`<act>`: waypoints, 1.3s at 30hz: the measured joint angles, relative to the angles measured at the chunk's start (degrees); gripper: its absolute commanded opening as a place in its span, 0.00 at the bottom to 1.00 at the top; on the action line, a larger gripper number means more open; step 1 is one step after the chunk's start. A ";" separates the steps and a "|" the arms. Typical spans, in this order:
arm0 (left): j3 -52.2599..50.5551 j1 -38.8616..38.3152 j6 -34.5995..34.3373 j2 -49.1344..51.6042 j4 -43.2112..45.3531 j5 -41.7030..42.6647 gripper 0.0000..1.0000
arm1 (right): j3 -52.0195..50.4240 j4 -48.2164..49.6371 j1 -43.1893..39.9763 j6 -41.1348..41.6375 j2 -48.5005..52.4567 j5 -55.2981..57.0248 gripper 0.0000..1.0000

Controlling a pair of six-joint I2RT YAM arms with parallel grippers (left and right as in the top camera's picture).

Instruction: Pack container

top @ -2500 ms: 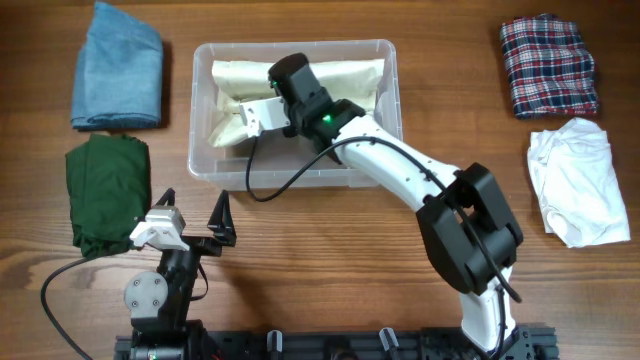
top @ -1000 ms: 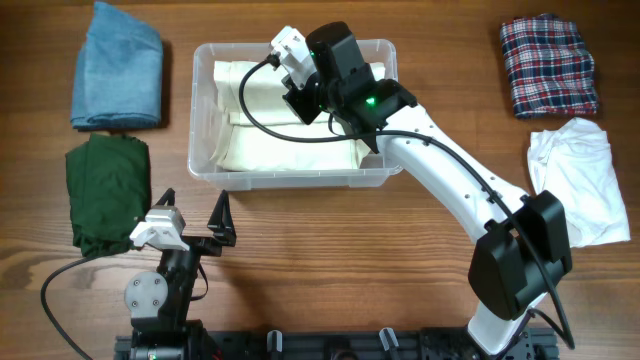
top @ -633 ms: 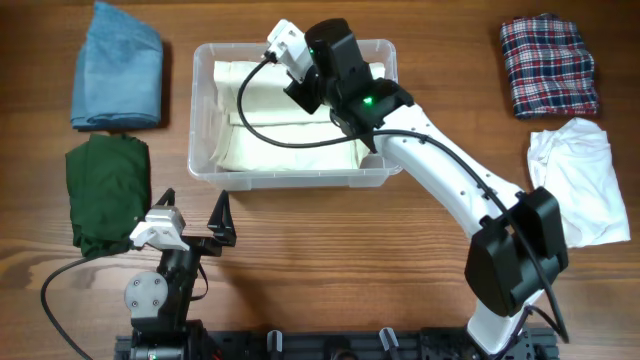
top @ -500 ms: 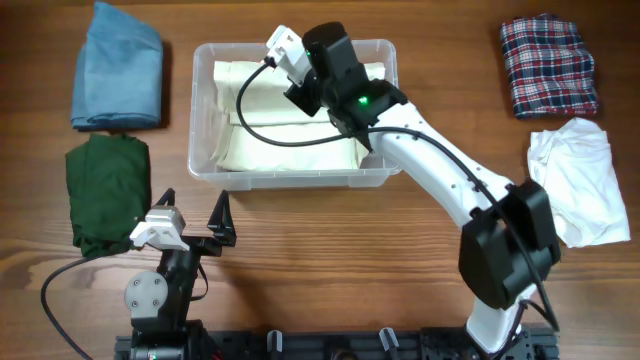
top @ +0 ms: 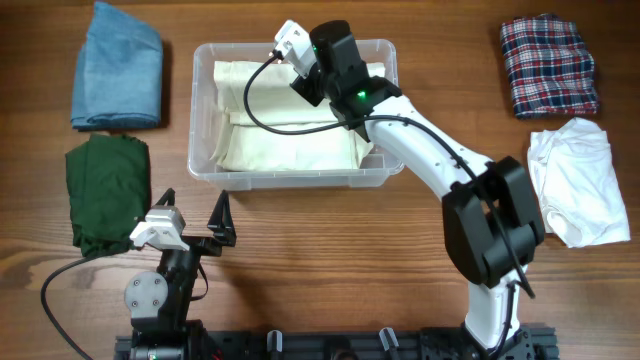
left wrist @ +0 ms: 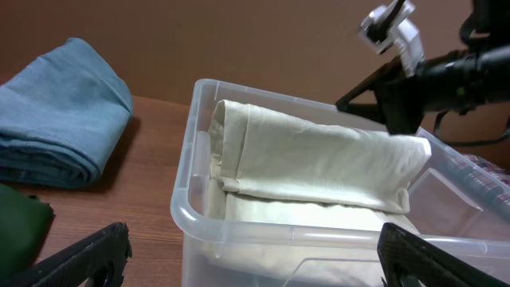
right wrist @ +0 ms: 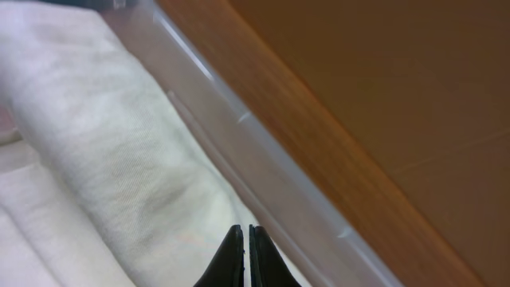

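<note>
**One cream cloth packed, right arm poised over the tub's back edge**

Seen from overhead, a clear rectangular plastic tub with rounded corners (top: 197, 100) sits on a brown wooden table (top: 320, 250), upper centre of the frame. Inside lies a cream cloth folded into a long roll (top: 290, 150), filling most of the base.

The right gripper (right wrist: 244, 239) reaches in from the lower right. Its black fingertips are pressed together with nothing between them, just above the cream cloth beside the tub's far wall. Whether they touch the fabric cannot be told. The left gripper (top: 193, 205) rests at the lower left, fingers spread wide and empty.

Four cloths wait outside:
- a folded blue cloth (top: 117, 66), upper left
- a dark green cloth (top: 105, 195) below it
- a red and blue plaid cloth (top: 549, 65), upper right
- a crumpled white cloth (top: 578, 185) below that

The packing looks barely begun, with the right arm probably finishing its tuck of the cream cloth. To do this well, it should rise straight up past the rim before swinging sideways, so the fold is not dragged open. Its black cable (top: 260, 110) drapes across the tub and could snag the cloth.
</note>
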 measured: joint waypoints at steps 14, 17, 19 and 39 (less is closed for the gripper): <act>0.02 0.00 0.00 0.00 -0.02 0.00 1.00 | 0.22 -9.31 0.07 2.25 2.29 -3.87 0.04; 0.00 0.00 0.00 0.00 -0.02 0.00 1.00 | 0.31 -14.95 0.63 3.02 2.29 -4.81 0.04; 0.02 0.00 0.00 0.00 -0.02 0.00 1.00 | 0.31 -19.08 1.40 3.78 2.29 -5.62 0.04; 0.00 0.00 0.00 0.00 -0.02 0.00 1.00 | 9.03 -24.28 2.27 5.18 -1.55 -9.33 0.04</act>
